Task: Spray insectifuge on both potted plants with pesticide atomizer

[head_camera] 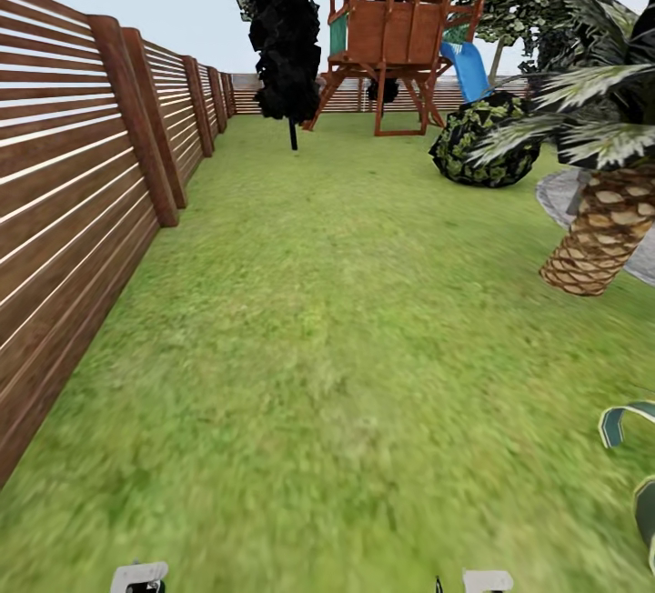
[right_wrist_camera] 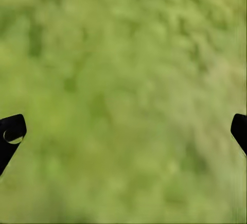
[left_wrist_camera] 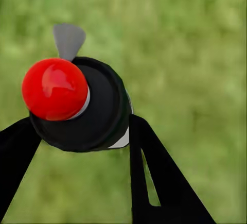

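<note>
Pesticide atomizer (left_wrist_camera: 77, 105) gripped between left hand (left_wrist_camera: 82, 136) fingers (left_wrist_camera: 159, 177)

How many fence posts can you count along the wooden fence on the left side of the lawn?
5 posts: nearest, next, a third, a fourth and the farthest by the corner. More may be hidden outside the picture.

1. fence (head_camera: 82, 175) runs along the left of the lawn (head_camera: 318, 347).
2. playhouse (head_camera: 400, 29) stands at the far end.
3. bush (head_camera: 482, 143) and palm (head_camera: 605, 229) stand right.
</note>
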Motion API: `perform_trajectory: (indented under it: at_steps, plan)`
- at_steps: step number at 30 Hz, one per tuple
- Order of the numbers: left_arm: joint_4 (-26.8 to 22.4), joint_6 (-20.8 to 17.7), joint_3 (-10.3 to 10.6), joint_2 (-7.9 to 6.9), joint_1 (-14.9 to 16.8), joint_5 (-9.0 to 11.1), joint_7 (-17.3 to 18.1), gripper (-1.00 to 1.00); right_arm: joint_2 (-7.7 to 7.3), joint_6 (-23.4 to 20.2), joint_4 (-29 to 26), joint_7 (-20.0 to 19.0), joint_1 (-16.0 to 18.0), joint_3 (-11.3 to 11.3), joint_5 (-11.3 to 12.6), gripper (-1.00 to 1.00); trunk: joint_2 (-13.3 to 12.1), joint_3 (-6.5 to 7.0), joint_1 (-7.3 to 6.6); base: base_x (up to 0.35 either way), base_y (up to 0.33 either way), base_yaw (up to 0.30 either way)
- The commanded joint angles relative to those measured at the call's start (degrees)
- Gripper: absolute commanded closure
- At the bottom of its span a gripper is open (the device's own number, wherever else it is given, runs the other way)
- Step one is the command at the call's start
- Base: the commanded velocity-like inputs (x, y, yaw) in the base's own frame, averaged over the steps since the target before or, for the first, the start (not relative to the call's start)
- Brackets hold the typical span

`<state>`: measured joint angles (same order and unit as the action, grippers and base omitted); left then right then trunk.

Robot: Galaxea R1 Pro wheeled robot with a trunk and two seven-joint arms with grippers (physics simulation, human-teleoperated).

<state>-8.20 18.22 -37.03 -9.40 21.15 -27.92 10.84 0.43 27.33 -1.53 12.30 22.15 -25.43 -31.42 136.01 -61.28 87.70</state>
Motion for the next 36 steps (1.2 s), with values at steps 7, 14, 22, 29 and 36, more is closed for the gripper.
perform_trajectory:
  at_steps: [7,14,22,29,36]
  plan:
    - [0.02,0.15,-0.42,0.03,0.04,-0.35,0.32,1.00,0.01,0.09,0.04,0.35,0.00,-0.33,-0.61,-1.00,0.02,-0.05,0.02,0.339,0.000,0.000]
    - [0.02,0.15,-0.47,-0.01,0.03,-0.32,0.32,1.00,0.01,0.09,0.04,0.35,0.01,-0.33,-0.60,-1.00,0.02,-0.05,0.02,0.338,0.000,0.000]
    - [0.01,0.15,-0.46,-0.14,0.04,-0.34,0.32,1.00,0.01,0.09,0.04,0.35,0.03,-0.33,-0.57,-1.00,0.02,-0.05,0.02,0.338,0.000,0.000]
    - [0.02,0.15,-0.40,0.08,0.04,-0.53,0.40,1.00,0.01,0.09,0.04,0.35,0.00,-0.32,-0.63,-1.00,0.02,-0.05,0.02,0.338,0.000,0.000]
    - [0.02,0.15,-0.40,0.08,0.04,-0.34,0.50,1.00,0.01,0.09,0.04,0.35,0.00,-0.33,-0.59,-1.00,0.02,-0.05,0.02,0.338,0.000,0.000]
